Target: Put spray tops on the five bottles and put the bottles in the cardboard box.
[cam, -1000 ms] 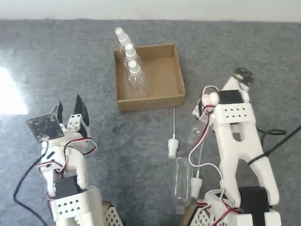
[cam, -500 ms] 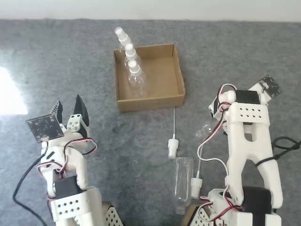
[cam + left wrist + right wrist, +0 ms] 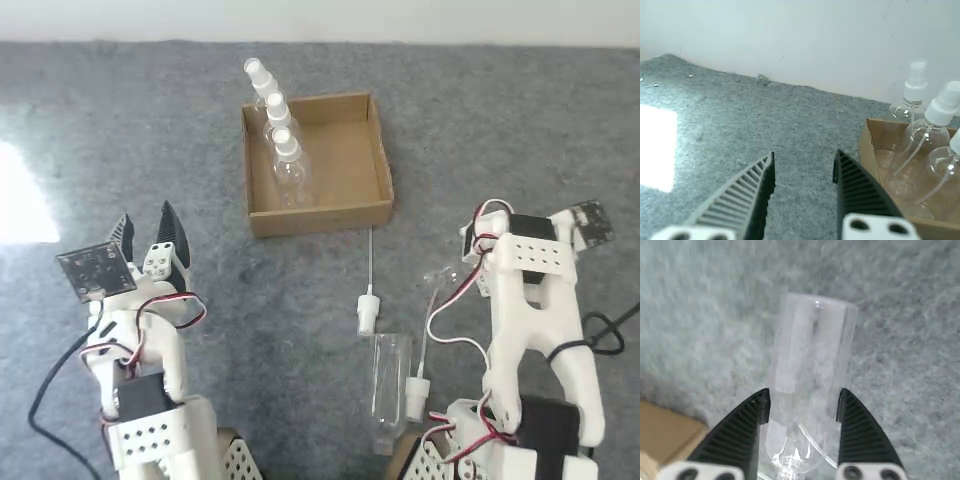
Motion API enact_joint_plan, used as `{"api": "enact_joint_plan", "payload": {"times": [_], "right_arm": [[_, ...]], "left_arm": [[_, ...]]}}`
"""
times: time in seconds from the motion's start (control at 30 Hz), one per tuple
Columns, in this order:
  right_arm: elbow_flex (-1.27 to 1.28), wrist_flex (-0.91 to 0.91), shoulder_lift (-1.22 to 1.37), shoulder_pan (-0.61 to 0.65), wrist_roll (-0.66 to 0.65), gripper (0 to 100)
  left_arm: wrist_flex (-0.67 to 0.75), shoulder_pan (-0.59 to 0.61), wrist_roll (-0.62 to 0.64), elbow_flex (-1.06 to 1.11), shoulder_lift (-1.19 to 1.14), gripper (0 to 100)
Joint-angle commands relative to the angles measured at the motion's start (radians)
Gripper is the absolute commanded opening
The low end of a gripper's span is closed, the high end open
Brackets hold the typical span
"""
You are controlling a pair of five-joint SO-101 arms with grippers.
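Three clear plastic bottles with white spray tops [image 3: 285, 150] stand in the brown cardboard box's [image 3: 320, 218] left side. The right gripper [image 3: 802, 399] has its fingers closed on a fourth clear bottle [image 3: 812, 340], right of the box; a fifth clear bottle [image 3: 390, 390] lies nearer, beside two loose white spray tops [image 3: 368, 312]. Setting down the held bottle comes next, I judge, not needing the left gripper [image 3: 148, 232], whose fingers gape empty. Grey felt covers the bench [image 3: 150, 120]; a white wall [image 3: 790, 40] stands beyond.

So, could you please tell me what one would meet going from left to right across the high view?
Left gripper → three capped bottles in the cardboard box → loose spray top on the carpet → right arm.
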State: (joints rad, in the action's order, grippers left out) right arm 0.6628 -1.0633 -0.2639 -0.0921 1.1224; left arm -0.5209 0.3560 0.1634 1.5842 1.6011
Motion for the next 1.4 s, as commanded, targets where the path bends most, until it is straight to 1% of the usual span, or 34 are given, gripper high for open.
{"api": "enact_joint_plan", "payload": {"times": [0.0, 0.27, 0.5, 0.6, 0.73, 0.83, 1.17, 1.37], "right_arm": [[-0.012, 0.041, -0.047, -0.044, 0.040, 7.8], [-0.012, 0.041, -0.047, -0.090, 0.080, 7.8], [-0.012, 0.041, -0.045, -0.128, 0.083, 7.9], [-0.012, 0.039, -0.045, -0.150, 0.114, 7.9], [-0.011, 0.035, -0.045, -0.157, 0.124, 7.9], [-0.011, 0.031, -0.045, -0.157, 0.161, 7.9], [0.005, 0.031, -0.045, -0.153, 0.163, 7.9], [0.005, 0.035, -0.047, -0.148, 0.161, 15.1]], "left_arm": [[0.034, 0.005, -0.012, -0.004, -0.006, 18], [0.046, 0.005, -0.012, -0.001, -0.006, 18], [0.046, 0.005, -0.012, -0.001, -0.006, 18], [0.046, 0.005, -0.012, -0.001, -0.006, 18], [0.046, 0.005, -0.012, -0.001, -0.006, 18], [0.046, 0.005, -0.012, -0.001, -0.006, 18], [0.046, 0.005, -0.012, -0.001, -0.006, 18], [0.046, 0.005, -0.012, -0.001, -0.006, 18]]}}
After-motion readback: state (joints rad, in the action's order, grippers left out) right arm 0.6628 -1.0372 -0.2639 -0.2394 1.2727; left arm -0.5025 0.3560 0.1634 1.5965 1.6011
